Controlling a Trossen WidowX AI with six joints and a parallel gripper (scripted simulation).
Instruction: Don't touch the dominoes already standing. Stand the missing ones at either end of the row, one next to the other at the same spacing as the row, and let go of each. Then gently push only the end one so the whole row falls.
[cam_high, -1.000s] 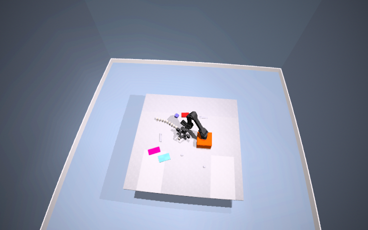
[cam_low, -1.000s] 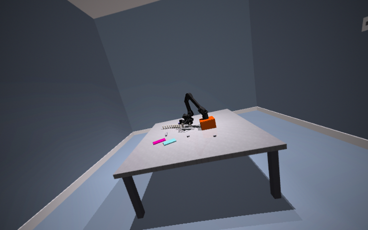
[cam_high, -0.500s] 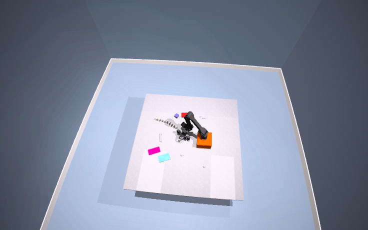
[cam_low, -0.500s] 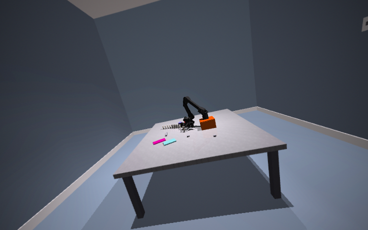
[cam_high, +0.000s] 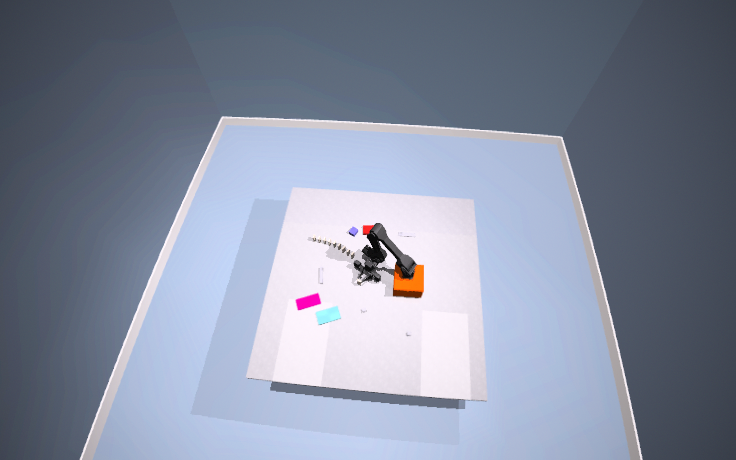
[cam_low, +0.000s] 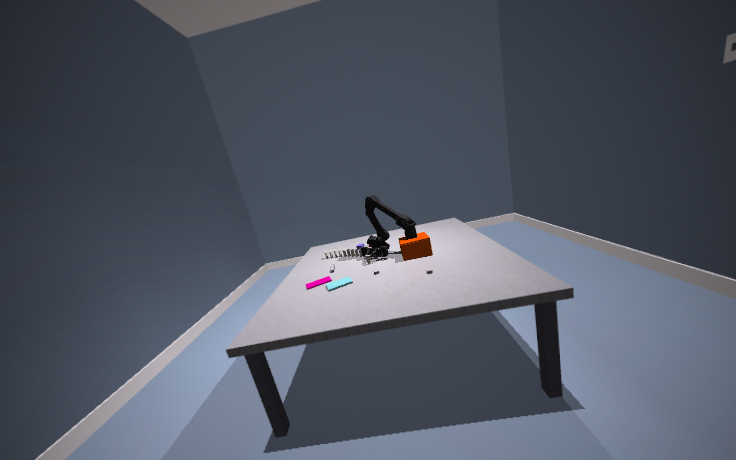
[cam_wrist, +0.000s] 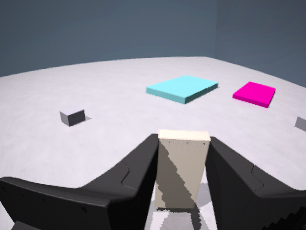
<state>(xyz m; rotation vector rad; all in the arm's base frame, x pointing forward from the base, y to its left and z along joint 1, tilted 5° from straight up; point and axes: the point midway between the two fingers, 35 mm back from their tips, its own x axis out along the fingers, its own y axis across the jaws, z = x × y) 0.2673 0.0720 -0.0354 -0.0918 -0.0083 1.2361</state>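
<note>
Several cream dominoes (cam_high: 339, 246) (cam_low: 340, 253) stand in a curved row left of the arm. My gripper (cam_wrist: 182, 142) is low over the table, near the right end of the row in the top view and on its front side. It is shut on a cream domino (cam_wrist: 182, 167), one finger against each side. The domino is upright, with its lower end at or just above the table; whether it touches is hard to tell. The arm's dark parts hide some of the area beside the row's right end.
A magenta slab (cam_high: 308, 301) (cam_low: 318, 282) (cam_wrist: 254, 94) and a cyan slab (cam_high: 328, 315) (cam_low: 339, 283) (cam_wrist: 182, 89) lie in front. A purple block (cam_high: 353, 231) and a red block (cam_high: 368, 230) are behind. A pale bar (cam_high: 320, 275) and small grey block (cam_high: 363, 310) (cam_wrist: 74, 117) lie nearby. The arm's orange base (cam_high: 408, 281) (cam_low: 416, 247) is right.
</note>
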